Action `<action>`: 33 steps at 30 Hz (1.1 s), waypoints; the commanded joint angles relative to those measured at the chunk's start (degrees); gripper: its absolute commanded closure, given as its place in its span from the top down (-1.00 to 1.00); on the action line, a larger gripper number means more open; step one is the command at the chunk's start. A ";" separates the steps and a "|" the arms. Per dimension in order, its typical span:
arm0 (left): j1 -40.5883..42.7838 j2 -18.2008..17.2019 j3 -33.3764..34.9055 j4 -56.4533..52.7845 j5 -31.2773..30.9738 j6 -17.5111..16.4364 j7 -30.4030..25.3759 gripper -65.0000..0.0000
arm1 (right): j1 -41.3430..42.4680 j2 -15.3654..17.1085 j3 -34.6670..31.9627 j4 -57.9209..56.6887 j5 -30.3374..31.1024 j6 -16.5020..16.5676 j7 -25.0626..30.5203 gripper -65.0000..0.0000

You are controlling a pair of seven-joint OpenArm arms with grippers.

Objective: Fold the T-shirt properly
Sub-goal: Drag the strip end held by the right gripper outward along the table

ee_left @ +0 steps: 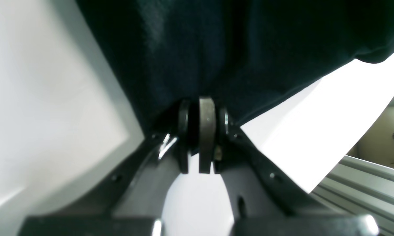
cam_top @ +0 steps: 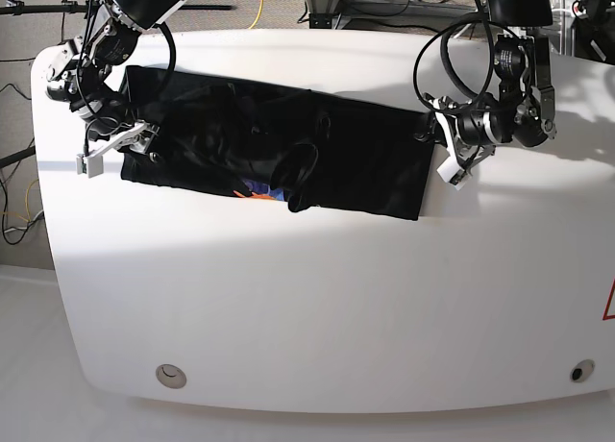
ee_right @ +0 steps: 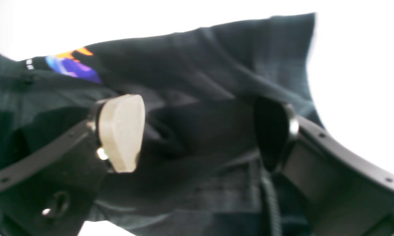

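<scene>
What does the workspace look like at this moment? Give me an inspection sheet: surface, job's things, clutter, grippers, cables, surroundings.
Surface: white table with rounded corners, two small round fittings near its front edge.
Job's things: black T-shirt lying across the far half as a long, partly folded band; a bit of its coloured print shows at the near edge, beside a loose fold.
Clutter: nothing seen.
Grippers: left gripper shut on the T-shirt's edge; right gripper open, jaws wide over the cloth at the other end.
Cables: black cable loops on both arms; a yellow lead and dark leads behind the table.
Surroundings: aluminium framing by the table, stands and floor beyond.
</scene>
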 commanded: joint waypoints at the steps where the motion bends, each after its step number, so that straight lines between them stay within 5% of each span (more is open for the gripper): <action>1: -0.16 -0.47 0.07 0.36 0.08 -0.10 0.28 -0.91 | 1.44 1.53 1.54 1.05 0.98 -0.44 0.79 0.63; 17: -0.30 0.98 0.88 -0.36 0.06 -0.10 -1.10 -0.92 | 0.53 4.48 3.39 0.39 2.11 -1.10 2.53 0.63; 27: -0.37 2.36 1.65 -0.45 -0.17 -0.10 -0.50 -0.92 | -1.25 5.16 5.74 -2.58 1.68 2.07 3.47 0.62; 33: -0.55 0.85 0.94 -0.19 -0.01 -0.10 -0.58 -0.92 | -1.52 10.57 5.52 -10.07 9.70 2.53 6.83 0.64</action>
